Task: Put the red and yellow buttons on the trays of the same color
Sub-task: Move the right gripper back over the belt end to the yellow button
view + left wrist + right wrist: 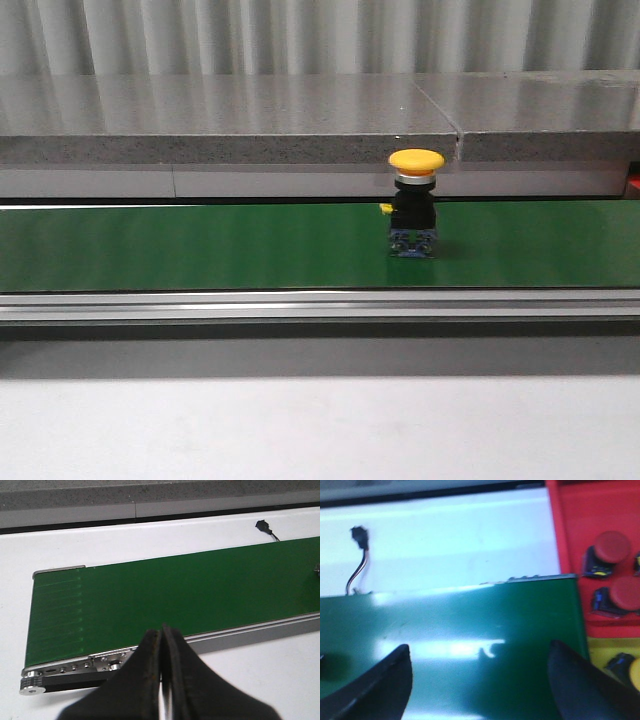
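Note:
A yellow button (416, 160) with a black body stands upright on the green conveyor belt (200, 245), right of centre; neither arm shows in the front view. My right gripper (480, 672) hangs open over the belt's end with nothing between its fingers. Just past that end lie a red tray (570, 530) holding two red buttons (612, 545) (625, 592) and a yellow tray (601, 652) holding one partly cut-off yellow button (634, 672). At the belt's other end, my left gripper (162, 630) is shut and empty above the belt's near rail.
A grey stone ledge (230, 120) runs behind the belt, with corrugated wall above. An aluminium rail (300, 305) borders the belt's near side. A black connector with a wire (359, 536) lies on the white table beyond the belt.

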